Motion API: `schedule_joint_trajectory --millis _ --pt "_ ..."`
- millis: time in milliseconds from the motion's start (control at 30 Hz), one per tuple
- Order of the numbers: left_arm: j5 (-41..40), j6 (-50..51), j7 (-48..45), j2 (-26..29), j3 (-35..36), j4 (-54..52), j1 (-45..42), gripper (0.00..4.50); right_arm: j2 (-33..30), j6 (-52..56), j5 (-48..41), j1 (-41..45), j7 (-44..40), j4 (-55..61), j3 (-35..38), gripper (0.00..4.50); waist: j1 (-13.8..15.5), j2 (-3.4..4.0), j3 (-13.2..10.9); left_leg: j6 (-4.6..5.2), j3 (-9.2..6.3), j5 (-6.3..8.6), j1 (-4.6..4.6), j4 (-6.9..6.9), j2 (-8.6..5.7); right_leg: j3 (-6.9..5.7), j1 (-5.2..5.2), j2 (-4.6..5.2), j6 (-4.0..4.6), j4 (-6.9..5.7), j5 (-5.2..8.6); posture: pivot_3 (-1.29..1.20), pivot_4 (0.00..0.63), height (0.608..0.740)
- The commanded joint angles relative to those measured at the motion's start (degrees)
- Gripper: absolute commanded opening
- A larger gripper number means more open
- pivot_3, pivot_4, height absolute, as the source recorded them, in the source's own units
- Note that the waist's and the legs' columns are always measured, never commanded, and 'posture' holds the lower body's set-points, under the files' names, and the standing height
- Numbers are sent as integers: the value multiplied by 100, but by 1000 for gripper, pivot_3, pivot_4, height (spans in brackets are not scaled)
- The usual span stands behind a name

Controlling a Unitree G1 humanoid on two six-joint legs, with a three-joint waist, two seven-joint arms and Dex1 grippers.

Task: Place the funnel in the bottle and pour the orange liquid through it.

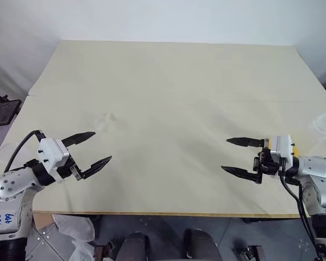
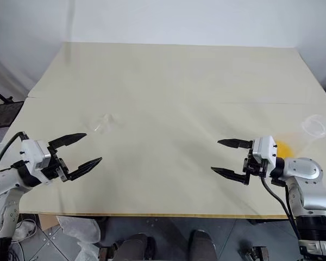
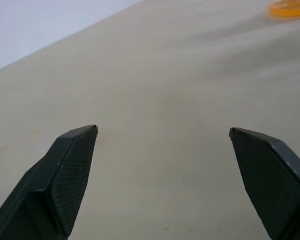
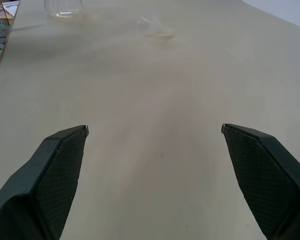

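Head views: pale cream table (image 1: pixel 174 92) seen from above; left hand (image 1: pixel 92 148) hovers over the near left part, fingers spread wide, nothing between them; right hand (image 1: pixel 240 156) over the near right part, pointing inward, also spread wide and empty. The funnel (image 2: pixel 103 124) lies as a faint clear shape on the table just beyond the left hand, apart from it. The orange liquid (image 2: pixel 283 148) shows as a bright patch right behind the right hand's wrist, inside an upright clear flask whose round mouth (image 2: pixel 315 125) sits at the table's right edge; cannot tell if that flask touches the arm. Left wrist view: two black fingertips (image 3: pixel 72 175) wide apart over bare table, an orange disc far across near the other side. Right wrist view: black fingertips (image 4: pixel 60 172) spread, the funnel a hazy clear form far ahead, and a clear glass vessel (image 4: pixel 64 8) at the far table edge, likely the bottle, cut off so shape unclear.
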State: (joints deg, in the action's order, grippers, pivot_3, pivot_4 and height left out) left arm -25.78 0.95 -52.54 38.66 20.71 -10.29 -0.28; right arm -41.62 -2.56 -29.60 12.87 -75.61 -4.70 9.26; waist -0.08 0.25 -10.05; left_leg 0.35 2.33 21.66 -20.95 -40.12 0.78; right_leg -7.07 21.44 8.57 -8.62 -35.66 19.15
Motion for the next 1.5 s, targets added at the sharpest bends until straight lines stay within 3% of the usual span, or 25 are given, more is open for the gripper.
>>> schedule_joint_trajectory --millis 33,267,500,667,967,1067,1267,1500 --pt "-133 183 130 46 92 -249 65 4489 70 -55 -6 3 56 154 22 4500 1 0 0 0 -1 0 0 0 0 0 0 0 0 0 0 0 150 740" --pt "-777 699 626 -307 577 -913 589 4489 363 18 8 252 100 130 -201 4500 -29 0 0 0 -2 0 1 0 2 2 0 0 0 -1 0 0 150 740" --pt "-738 384 1834 -1474 1262 -1714 1641 4489 946 337 -237 685 261 285 -437 4500 -16 0 0 0 -5 0 2 -3 6 3 -1 0 0 0 0 0 150 740" --pt "-415 -390 2713 -2699 1733 -1903 2539 4489 1249 317 -141 961 88 328 -843 4500 -3 -8 -2 5 -5 3 1 -3 3 4 -5 7 0 8 0 0 150 740" --pt "-617 -1130 2963 -3534 2142 -1582 3518 4489 1450 227 -84 1212 -117 81 -1099 4500 13 -19 -3 7 -3 4 -1 -7 2 2 -9 2 0 17 0 0 150 740" --pt "-725 -1099 3225 -3527 2253 -1564 3430 4489 1494 206 -65 1266 -144 12 -1110 4500 10 -20 -3 7 -4 4 -2 -7 3 2 -10 2 0 17 0 0 150 740" --pt "-635 -565 3645 -2888 2184 -1654 3015 4489 1528 174 -45 1303 -163 -41 -1120 4500 10 -19 -3 7 -5 4 -1 -7 3 1 -9 0 1 15 0 0 150 740" --pt "-884 1234 4674 -1786 2130 -1943 2159 4489 1599 224 -40 1235 -58 138 -1127 4500 -6 -20 -2 7 -10 4 1 -7 2 2 -9 1 1 6 0 0 150 740"
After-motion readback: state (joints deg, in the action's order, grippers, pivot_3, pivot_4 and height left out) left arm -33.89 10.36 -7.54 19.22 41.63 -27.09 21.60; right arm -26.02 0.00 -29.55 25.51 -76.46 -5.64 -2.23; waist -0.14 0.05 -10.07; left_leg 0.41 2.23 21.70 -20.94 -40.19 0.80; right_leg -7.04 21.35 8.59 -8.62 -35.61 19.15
